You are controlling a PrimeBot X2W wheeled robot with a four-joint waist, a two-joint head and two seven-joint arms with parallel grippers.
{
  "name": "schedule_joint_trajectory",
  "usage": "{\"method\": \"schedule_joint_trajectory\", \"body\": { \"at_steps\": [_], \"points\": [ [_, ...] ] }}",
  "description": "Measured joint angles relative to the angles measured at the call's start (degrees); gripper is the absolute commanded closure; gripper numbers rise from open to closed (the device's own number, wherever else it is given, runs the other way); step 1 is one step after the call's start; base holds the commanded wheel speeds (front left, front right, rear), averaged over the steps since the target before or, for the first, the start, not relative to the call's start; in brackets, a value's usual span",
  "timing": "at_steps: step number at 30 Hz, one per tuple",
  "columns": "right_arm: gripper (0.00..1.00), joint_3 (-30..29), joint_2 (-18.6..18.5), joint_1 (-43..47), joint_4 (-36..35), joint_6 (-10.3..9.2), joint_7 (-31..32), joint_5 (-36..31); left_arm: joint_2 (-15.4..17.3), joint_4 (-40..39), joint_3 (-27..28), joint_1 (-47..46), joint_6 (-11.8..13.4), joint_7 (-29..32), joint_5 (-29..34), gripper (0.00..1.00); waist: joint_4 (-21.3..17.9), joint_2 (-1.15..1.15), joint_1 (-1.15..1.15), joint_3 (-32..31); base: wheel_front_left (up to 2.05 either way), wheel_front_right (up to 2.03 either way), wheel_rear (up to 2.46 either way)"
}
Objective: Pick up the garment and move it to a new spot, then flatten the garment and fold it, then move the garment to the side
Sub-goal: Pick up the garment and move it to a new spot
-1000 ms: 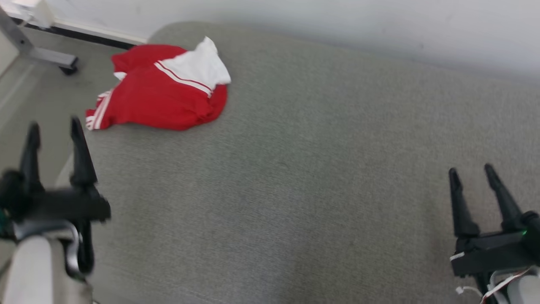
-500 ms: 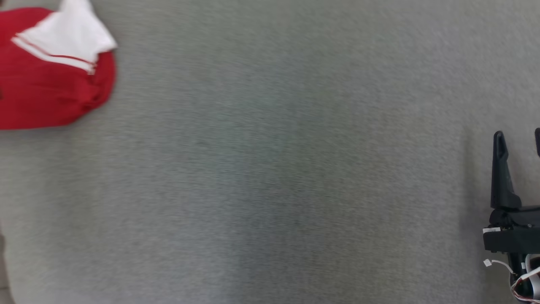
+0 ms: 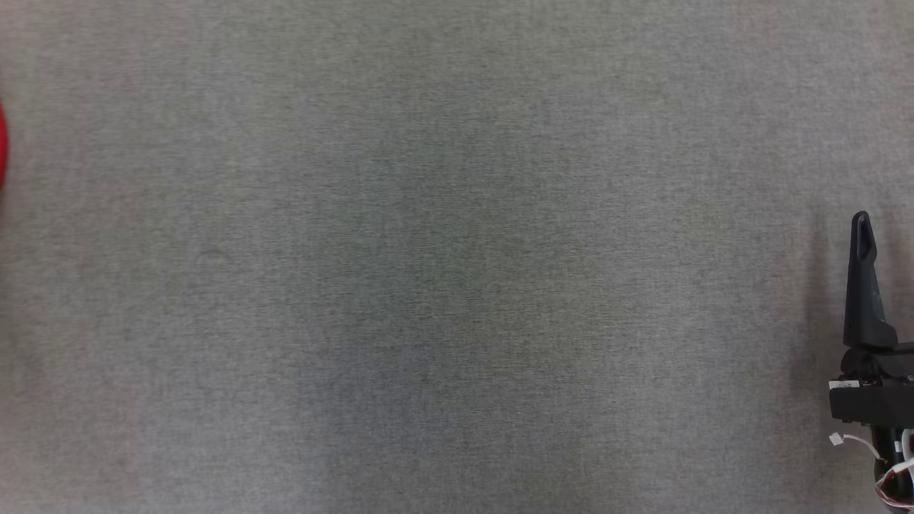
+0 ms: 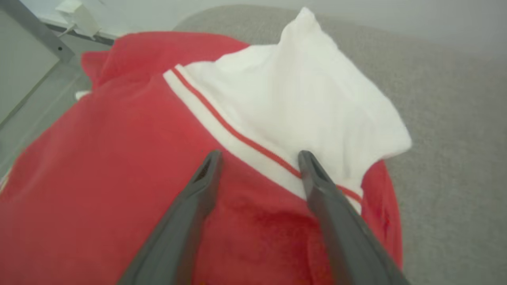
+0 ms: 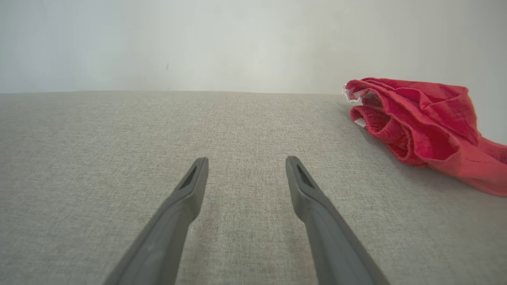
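The garment [image 4: 99, 158] lies bunched up near the far edge of the grey cushion [image 5: 99, 130], so we should bring our wide-open left gripper [image 4: 259, 155] down over a thick fold and pinch deep, while our right gripper [image 5: 245, 162] hangs open over the cushion, well away.

The desk [image 3: 457, 257] is wearing a grey woven cover, which is running flat beneath my right hand [image 5: 246, 159] and ahead of it to the far edge by the pale wall. The red and white garment [image 4: 119, 158] is lying crumpled on that cover, directly below and ahead of my left hand [image 4: 259, 154], near a rounded corner of the desk and well apart from my right hand.
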Motion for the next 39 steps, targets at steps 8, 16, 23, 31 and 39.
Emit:
{"method": "schedule_joint_trajectory", "body": {
  "at_steps": [8,16,23,31,39],
  "points": [
    [0.00,0.2,0.0,0.0,-0.1,0.00,0.0,-0.3,1.2,5.6,0.9,-1.3,0.4,8.4,-2.4,0.06,-1.2,-0.01,-0.02,0.3,0.00,0.00,0.00],
    [0.00,1.4,0.9,-0.4,1.4,0.00,0.0,-0.7,1.5,6.0,-0.4,-0.9,0.1,-2.1,-1.6,1.00,-1.4,-0.01,-0.01,-1.7,0.00,0.00,0.00],
    [0.00,2.7,2.9,-0.4,3.5,0.00,0.0,-0.6,1.8,4.5,-4.2,-5.3,-2.5,-10.4,-0.1,1.00,-1.0,-0.01,-0.01,-5.9,0.00,0.00,0.00],
    [0.00,4.0,6.1,-0.3,6.4,0.00,0.0,0.1,-3.4,-5.3,-12.3,-12.8,-3.8,-10.4,1.5,1.00,-1.4,-0.01,-0.02,-11.7,0.00,0.00,0.00],
    [0.00,3.4,9.7,0.1,8.1,0.01,0.0,0.6,-11.5,-16.3,-21.4,-17.5,-4.2,-4.5,0.6,1.00,-6.7,-0.01,-0.02,-14.9,0.00,0.00,0.00]
  ]
}}
